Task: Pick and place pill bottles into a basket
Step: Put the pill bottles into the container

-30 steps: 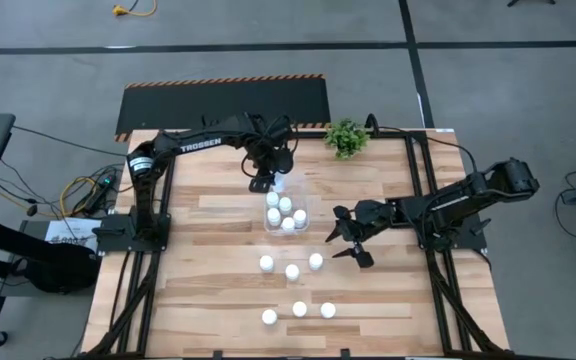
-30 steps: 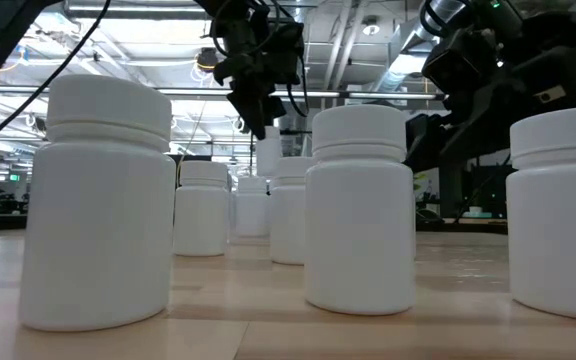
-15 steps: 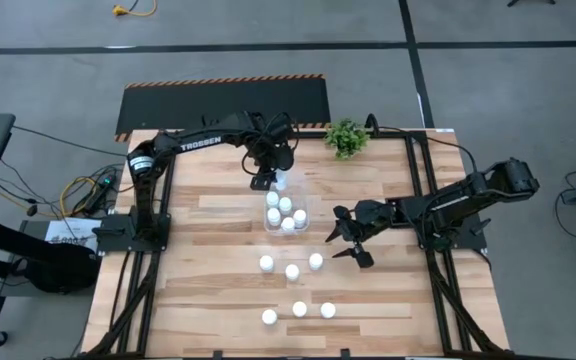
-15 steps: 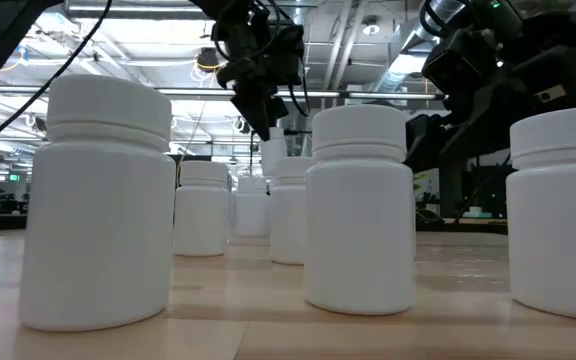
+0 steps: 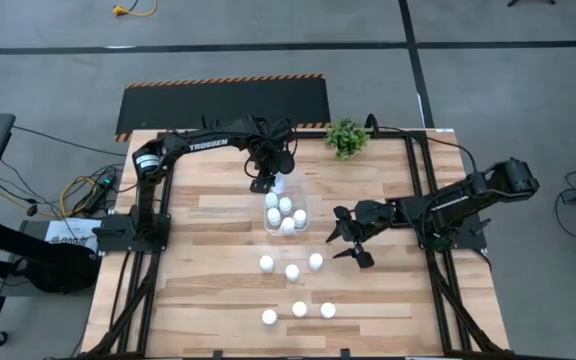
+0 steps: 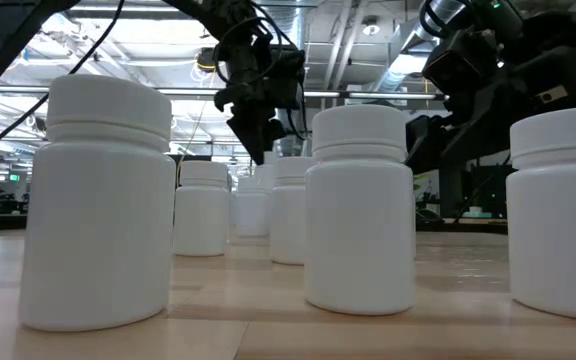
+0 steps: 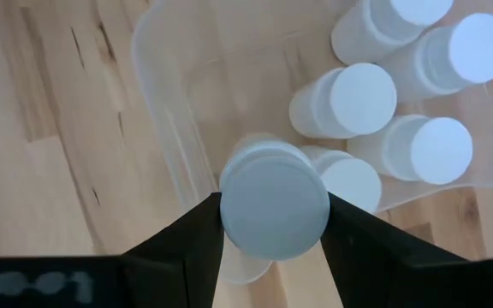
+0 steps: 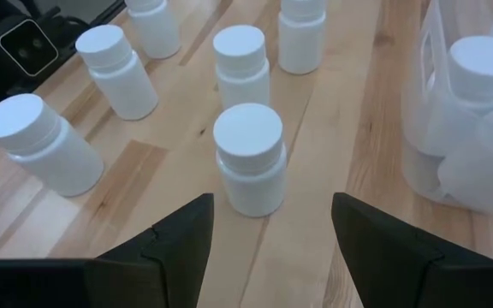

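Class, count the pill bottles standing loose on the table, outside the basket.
6. Three bottles form a row near the basket; three more form a row farther from it. None appears hidden.

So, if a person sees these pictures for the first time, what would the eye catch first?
Probably the left gripper, shut on a white pill bottle and holding it above the clear basket near the table's far middle, where five bottles already stand. Next come six loose bottles on the near half of the wooden table. The right gripper waits open beside them, right of the basket.
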You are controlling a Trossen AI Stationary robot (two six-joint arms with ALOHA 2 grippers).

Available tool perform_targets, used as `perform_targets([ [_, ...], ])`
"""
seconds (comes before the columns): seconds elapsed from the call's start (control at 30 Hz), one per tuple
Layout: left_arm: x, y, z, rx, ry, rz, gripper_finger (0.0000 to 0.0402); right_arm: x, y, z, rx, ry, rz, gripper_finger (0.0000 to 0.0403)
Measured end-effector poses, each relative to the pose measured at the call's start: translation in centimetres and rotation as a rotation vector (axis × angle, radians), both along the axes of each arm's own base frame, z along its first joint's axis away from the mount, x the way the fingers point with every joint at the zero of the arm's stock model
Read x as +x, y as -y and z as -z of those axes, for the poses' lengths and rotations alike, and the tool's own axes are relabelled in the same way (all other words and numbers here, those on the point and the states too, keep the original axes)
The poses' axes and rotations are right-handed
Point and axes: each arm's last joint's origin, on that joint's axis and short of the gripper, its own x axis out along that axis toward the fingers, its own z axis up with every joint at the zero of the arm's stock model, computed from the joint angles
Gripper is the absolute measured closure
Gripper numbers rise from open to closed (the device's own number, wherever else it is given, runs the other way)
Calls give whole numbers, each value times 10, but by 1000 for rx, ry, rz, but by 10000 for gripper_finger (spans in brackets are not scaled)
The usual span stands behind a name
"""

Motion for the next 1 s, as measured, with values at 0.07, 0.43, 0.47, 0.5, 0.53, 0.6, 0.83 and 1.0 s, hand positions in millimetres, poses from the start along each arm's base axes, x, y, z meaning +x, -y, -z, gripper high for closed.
perform_targets([
  [0.07, 0, 0, 0, 0, 0, 0, 233, 0, 0, 0, 0, 0, 0, 173],
  [0.43, 7, 5, 9, -21, -13, 1, 233, 0, 0, 0, 0, 0, 0, 173],
  [0.47, 9, 5, 12, -22, -16, 3, 233, 0, 0, 0, 0, 0, 0, 173],
  [0.5, 8, 5, 14, -27, -30, 2, 233, 0, 0, 0, 0, 0, 0, 173],
  [0.53, 9, 5, 17, -33, -43, 0, 233, 0, 0, 0, 1, 0, 0, 173],
  [0.6, 9, 6, 20, -36, -49, 1, 231, 0, 0, 0, 1, 0, 0, 173],
  [0.83, 10, 6, 25, -49, -76, -2, 206, 0, 0, 0, 0, -2, 0, 173],
  [1.0, 8, 7, 25, -58, -92, -15, 192, 0, 0, 0, 1, 0, 0, 173],
])
